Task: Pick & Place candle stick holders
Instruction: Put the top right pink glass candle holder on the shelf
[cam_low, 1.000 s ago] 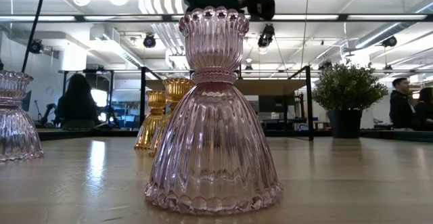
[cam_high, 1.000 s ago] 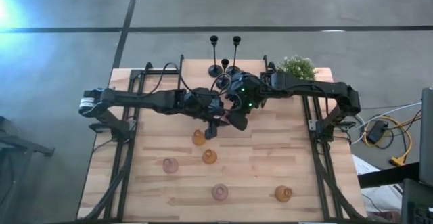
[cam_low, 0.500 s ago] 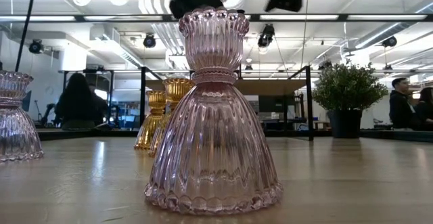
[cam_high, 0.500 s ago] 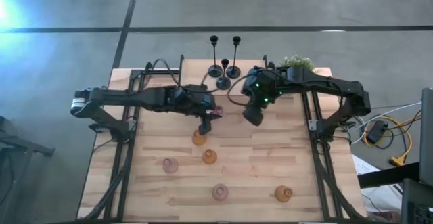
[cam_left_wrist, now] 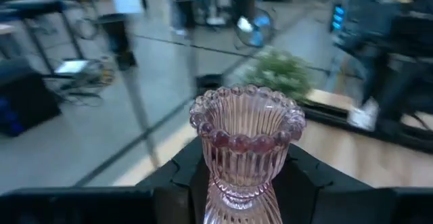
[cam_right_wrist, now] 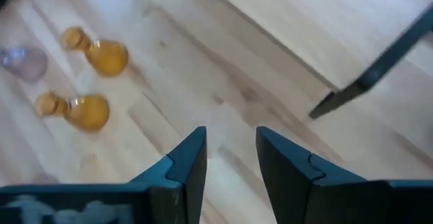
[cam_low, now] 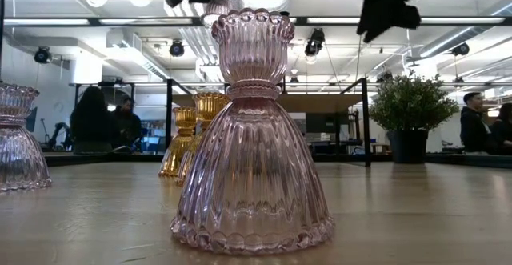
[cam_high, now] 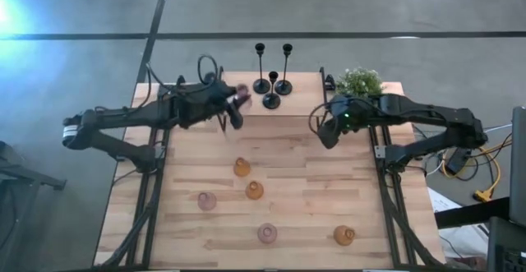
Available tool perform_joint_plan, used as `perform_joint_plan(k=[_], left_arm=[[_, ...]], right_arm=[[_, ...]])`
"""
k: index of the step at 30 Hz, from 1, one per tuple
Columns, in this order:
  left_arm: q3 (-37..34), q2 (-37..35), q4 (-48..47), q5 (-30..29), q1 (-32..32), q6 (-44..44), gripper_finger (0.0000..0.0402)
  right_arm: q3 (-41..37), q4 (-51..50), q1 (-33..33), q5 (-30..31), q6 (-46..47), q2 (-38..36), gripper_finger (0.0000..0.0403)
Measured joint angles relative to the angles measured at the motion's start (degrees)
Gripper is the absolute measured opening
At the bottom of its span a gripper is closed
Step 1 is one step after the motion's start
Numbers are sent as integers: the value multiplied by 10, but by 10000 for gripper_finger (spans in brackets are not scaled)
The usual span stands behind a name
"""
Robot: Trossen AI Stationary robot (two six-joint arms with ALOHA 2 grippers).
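— Pink ribbed glass, that's what the left gripper (cam_high: 236,108) has: a pink holder (cam_high: 242,99) pinched between its fingers (cam_left_wrist: 177,173) at the narrow waist, beaded rim up in the left wrist view. From above it hangs over the far left part of the wooden table (cam_high: 296,153), just beside the black metal holders (cam_high: 272,81).

— How many of those black ones?

— Three, thin-stemmed on round bases, standing close together at the far edge, middle of the table. The green plant (cam_high: 360,81) sits to their right (bushy, in a dark pot in the low view).

— And the other glass ones?

— Five stand on the wood. Two amber holders (cam_high: 242,168) near the centre, one a little nearer than the other. A pink one (cam_high: 206,200) to their left, another pink one (cam_high: 267,233) near the front edge, and an amber one (cam_high: 344,236) right of that. In the low view a pink holder fills the middle, upright, with two amber ones behind it.

— The right gripper (cam_high: 328,136)?

— Above bare wood on the right side, below the plant, well apart from every holder. Its fingers (cam_right_wrist: 187,162) stand a narrow gap apart with nothing between them.

— Anyone around?

— People in the room beyond the table, some seated; too far to tell more.
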Motion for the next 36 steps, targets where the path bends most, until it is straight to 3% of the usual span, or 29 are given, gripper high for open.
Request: perform_joint_plan(k=[8, 13, 23, 36], left_arm=[[-74, 1, 111, 1, 123, 4, 128], [-96, 32, 159, 47, 185, 5, 128], [-95, 119, 226, 81, 243, 17, 128], [-97, 167, 245, 97, 278, 2, 128]], right_arm=[[-141, 59, 0, 25, 52, -91, 109], [-184, 72, 0, 49, 69, -118, 100], [-202, 100, -1, 51, 57, -129, 96], [-202, 100, -3, 52, 37, -132, 82]])
